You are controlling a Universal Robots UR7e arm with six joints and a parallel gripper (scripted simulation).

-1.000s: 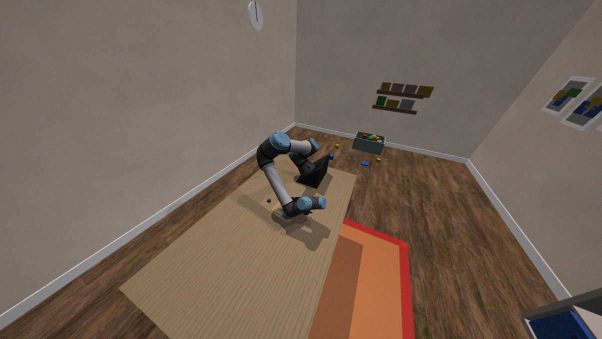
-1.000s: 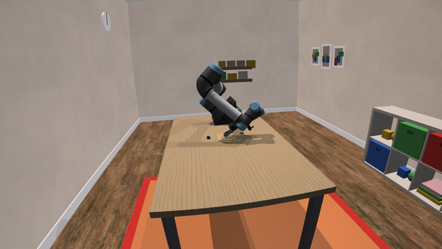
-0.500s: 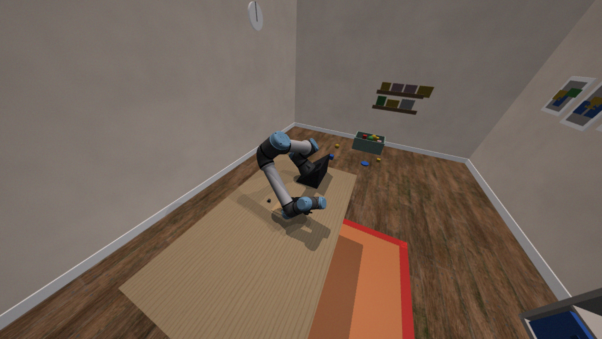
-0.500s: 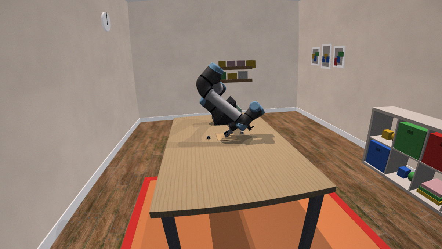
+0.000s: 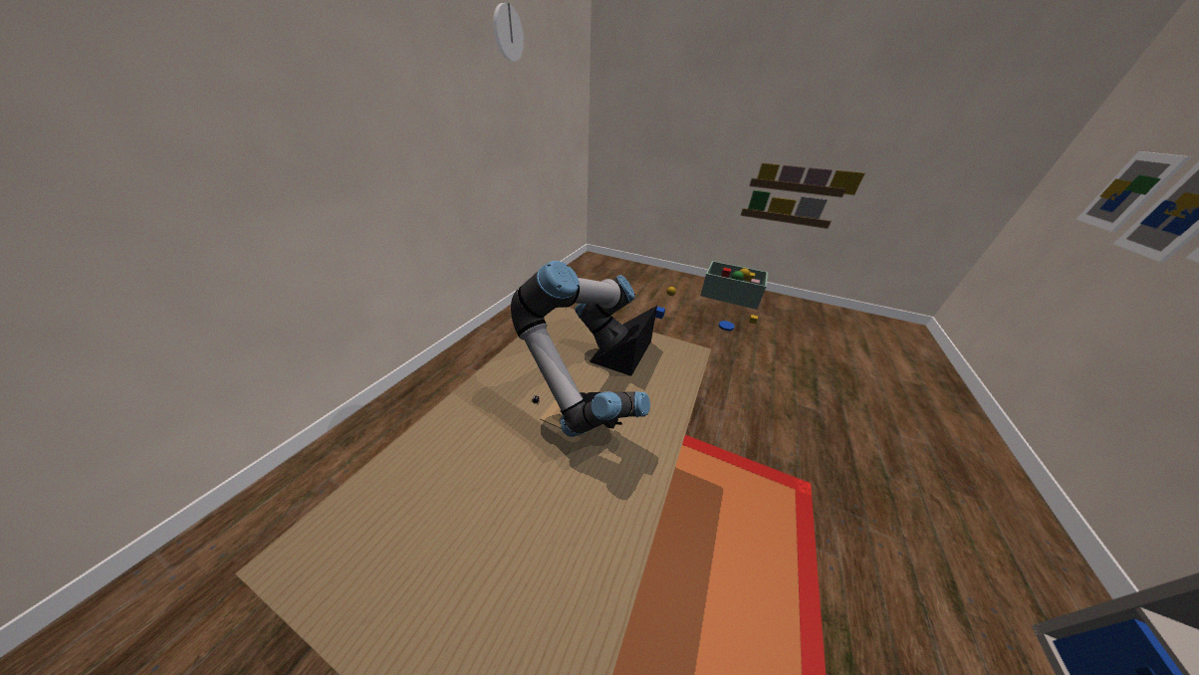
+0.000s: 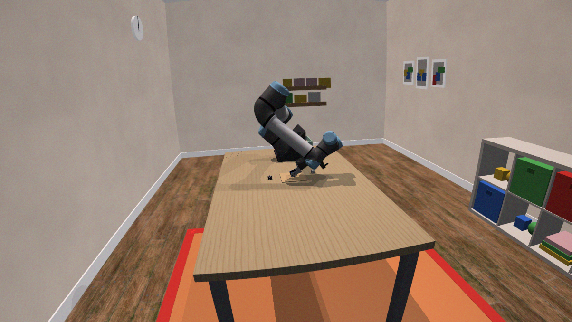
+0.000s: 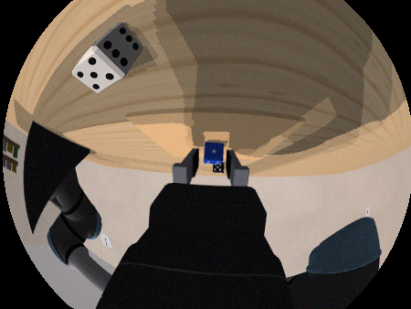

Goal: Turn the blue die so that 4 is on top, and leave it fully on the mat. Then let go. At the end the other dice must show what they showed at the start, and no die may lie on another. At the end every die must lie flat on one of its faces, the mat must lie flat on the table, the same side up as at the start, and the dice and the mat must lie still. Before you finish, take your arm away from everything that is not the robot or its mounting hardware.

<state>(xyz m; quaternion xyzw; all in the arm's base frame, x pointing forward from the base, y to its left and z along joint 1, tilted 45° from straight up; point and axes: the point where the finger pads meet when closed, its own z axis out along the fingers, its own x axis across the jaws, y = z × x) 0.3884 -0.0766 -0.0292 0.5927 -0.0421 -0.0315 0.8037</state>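
Table (image 5: 419, 520) (image 6: 312, 223) (image 7: 274, 27): the largest item on inspection, with a pale wood-grain top. An orange rug with a red border (image 5: 763, 537) (image 6: 180, 268) lies on the floor, partly beneath it.

Arm (image 5: 549, 360) (image 6: 290, 136) (image 7: 87, 265): bent over the table, its wrist low and slanting down to the work area.

Mat (image 5: 557, 420) (image 6: 285, 177) (image 7: 164, 133): thin, wood-toned, on the table top beneath the gripper. Part of it is in shadow.

Gripper (image 6: 293, 174) (image 7: 212, 157): tilted, fingertips down at the mat. The fingers are parted and hold nothing; in the wrist view a gap shows at each side of the blue die.

White die (image 6: 313, 171) (image 7: 107, 57): apart from the gripper and off the mat, on the table. Its bright face shows five pips, the adjoining shaded face six.

Black die (image 5: 535, 398) (image 6: 269, 177) (image 7: 218, 167): on the table beyond the mat, apart from it. In the wrist view it appears just past the blue die, partly masked.

Blue die (image 7: 214, 152): located between the two fingertips, clasped by neither. The face towards the wrist camera bears a single pip. It is seen over the mat; its top number is too small to read.
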